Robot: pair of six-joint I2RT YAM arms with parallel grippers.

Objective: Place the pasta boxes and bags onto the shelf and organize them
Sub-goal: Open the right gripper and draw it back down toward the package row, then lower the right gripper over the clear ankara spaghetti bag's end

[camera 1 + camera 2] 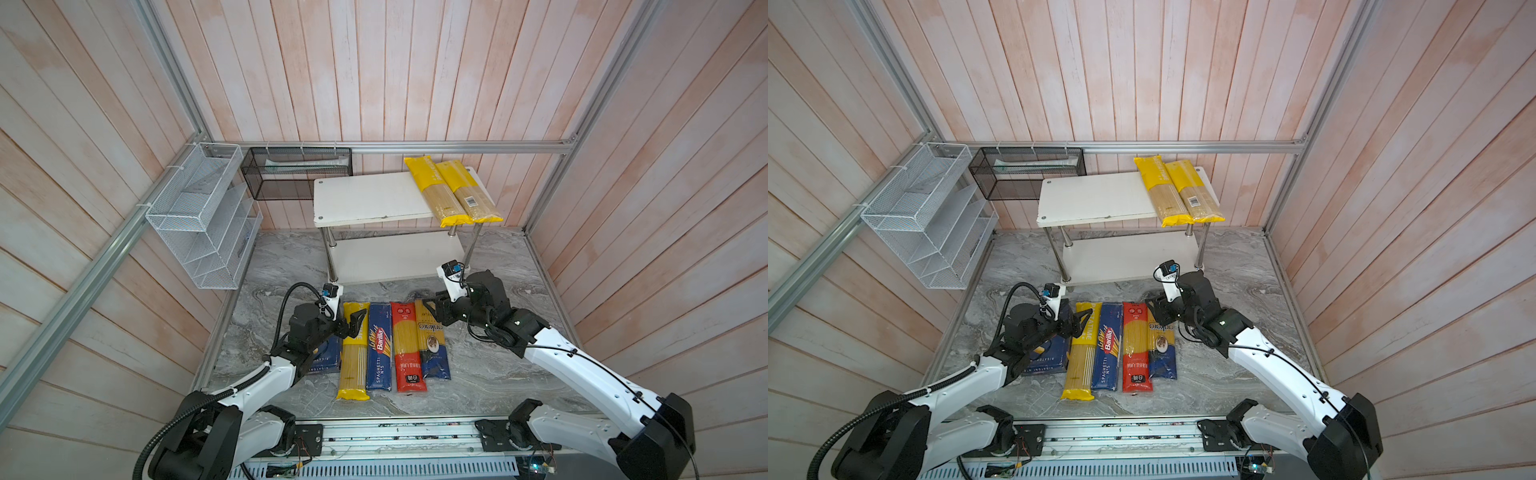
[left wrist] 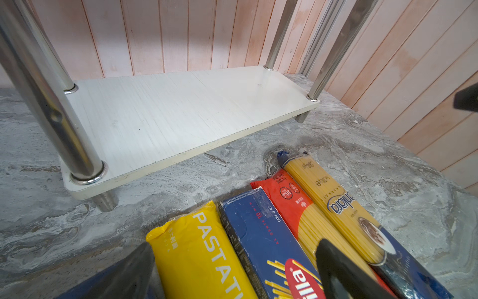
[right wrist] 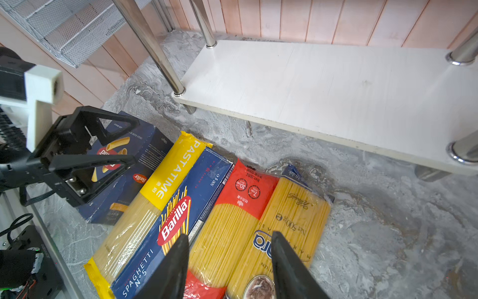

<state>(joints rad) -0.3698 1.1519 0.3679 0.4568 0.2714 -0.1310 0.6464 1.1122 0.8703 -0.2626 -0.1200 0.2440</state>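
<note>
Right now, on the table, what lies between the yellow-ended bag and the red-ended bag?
The narrow blue spaghetti box lies flat between the yellow-ended bag and the red-ended bag, side by side with both; both top views show it.

White wire rack (image 1: 199,216) and black mesh basket (image 1: 291,178) hung on aluminium frame (image 1: 457,146), grey marbled tabletop (image 1: 498,374) below

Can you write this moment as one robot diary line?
shelf: two yellow bags on top | left claw: open, empty | right claw: open, over red bag and beige bag | table: five packs
</note>
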